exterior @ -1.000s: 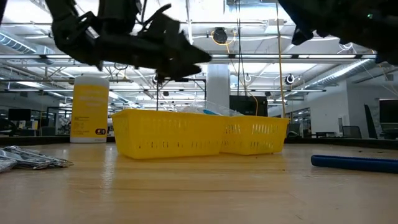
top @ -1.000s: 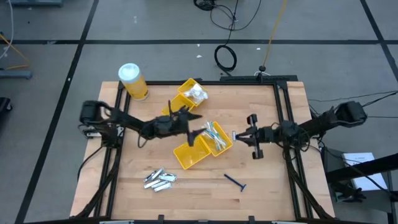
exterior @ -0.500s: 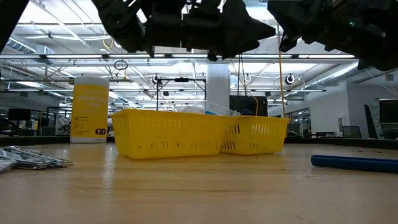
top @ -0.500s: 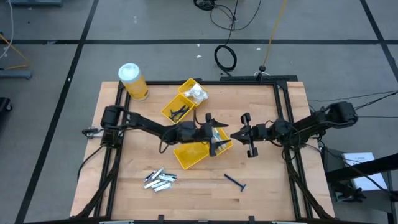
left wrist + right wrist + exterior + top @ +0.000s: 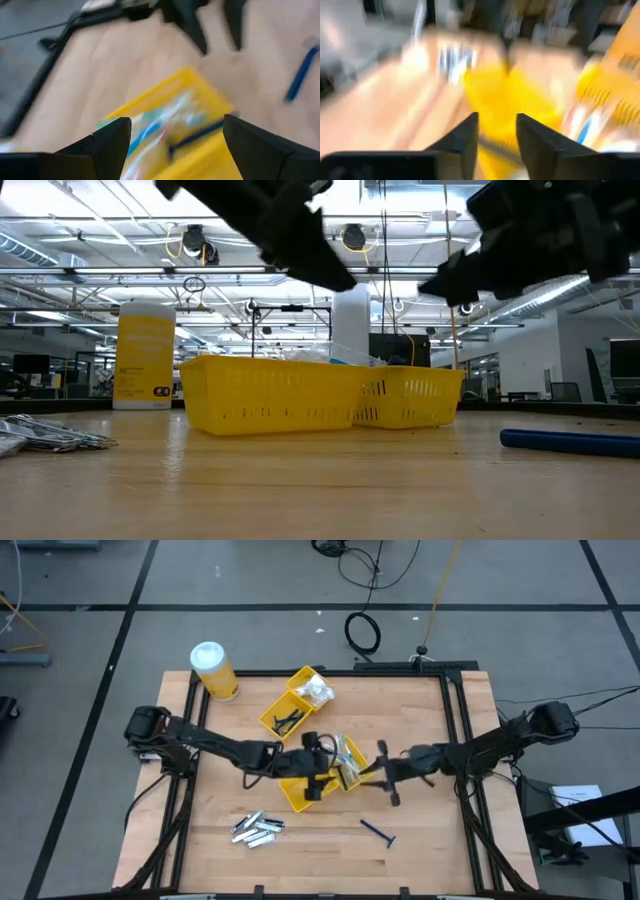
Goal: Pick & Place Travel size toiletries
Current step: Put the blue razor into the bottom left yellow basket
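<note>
In the high view a dark-blue razor stick (image 5: 378, 831) lies alone on the wood, and silver-grey tubes (image 5: 256, 828) lie in a heap near the near edge. White packets (image 5: 315, 690), dark sticks (image 5: 288, 720) and pale wrapped sticks (image 5: 348, 758) lie in yellow trays. My left gripper (image 5: 318, 778) hangs open above the middle trays. Its wrist view shows the pale sticks (image 5: 165, 125) and a blue stick (image 5: 197, 136) between its spread fingers (image 5: 175, 127). My right gripper (image 5: 380, 775) is open in the air just right of the trays, holding nothing (image 5: 497, 122).
A yellow jar with a white lid (image 5: 213, 670) stands at the far left corner. An empty-looking yellow tray (image 5: 300, 795) sits nearest the tubes. Black frame rails (image 5: 462, 740) run along the table's left and right sides. Bare wood lies between the tubes and the lone razor.
My left gripper has swung from above the far tray of dark sticks toward the table's right, then back toward the near edge, ending over the middle trays. My right gripper has moved toward the table's left and near edge, opening near the trays, and has turned.
</note>
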Available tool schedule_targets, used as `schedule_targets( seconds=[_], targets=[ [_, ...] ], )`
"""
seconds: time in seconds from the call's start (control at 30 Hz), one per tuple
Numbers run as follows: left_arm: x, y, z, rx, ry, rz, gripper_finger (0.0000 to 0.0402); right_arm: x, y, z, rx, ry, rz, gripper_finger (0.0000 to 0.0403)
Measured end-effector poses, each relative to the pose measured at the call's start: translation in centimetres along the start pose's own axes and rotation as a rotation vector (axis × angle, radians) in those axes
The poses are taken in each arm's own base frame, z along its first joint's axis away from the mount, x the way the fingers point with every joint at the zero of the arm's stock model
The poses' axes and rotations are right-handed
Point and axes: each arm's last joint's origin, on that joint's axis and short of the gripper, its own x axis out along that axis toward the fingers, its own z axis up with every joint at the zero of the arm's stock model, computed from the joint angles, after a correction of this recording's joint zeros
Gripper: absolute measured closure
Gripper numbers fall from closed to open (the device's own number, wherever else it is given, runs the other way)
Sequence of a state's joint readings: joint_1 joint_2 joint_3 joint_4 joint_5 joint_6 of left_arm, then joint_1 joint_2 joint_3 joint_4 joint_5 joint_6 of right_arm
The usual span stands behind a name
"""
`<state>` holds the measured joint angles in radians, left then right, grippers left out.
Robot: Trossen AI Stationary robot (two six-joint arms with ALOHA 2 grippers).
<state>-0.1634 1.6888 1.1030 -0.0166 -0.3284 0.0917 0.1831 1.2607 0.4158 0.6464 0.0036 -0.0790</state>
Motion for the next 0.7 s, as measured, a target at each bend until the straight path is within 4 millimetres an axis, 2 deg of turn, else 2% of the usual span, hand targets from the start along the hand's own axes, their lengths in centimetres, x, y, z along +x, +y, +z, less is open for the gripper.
schedule_targets(
  seconds=[0.1, 0.17, 0.33, 0.47, 0.7],
  targets=[
    [-0.3, -0.3, -0.3, 0.025, 0.042, 0.096, 0.0094, 1.8, 0.9, 1.1, -0.032, 0.254, 0.022, 0.0234],
    [-0.3, -0.3, -0.4, 0.035, 0.053, 0.128, 0.0094, 3.2, 1.2, 1.9, -0.048, 0.335, 0.008, 0.0221],
    [-0.2, 0.2, -0.5, -0.033, 0.054, 0.147, 0.0094, 6.2, 2.0, 1.7, -0.066, 0.398, 0.023, 0.0216],
    [-0.2, 0.3, -0.6, -0.073, 0.068, 0.152, 0.0094, 7.7, 2.2, 0.7, -0.069, 0.441, 0.03, 0.0227],
    [-0.2, 0.1, -0.8, -0.076, 0.082, 0.147, 0.0094, 8.2, 2.1, 0.0, -0.05, 0.461, -0.002, 0.0251]
  ],
)
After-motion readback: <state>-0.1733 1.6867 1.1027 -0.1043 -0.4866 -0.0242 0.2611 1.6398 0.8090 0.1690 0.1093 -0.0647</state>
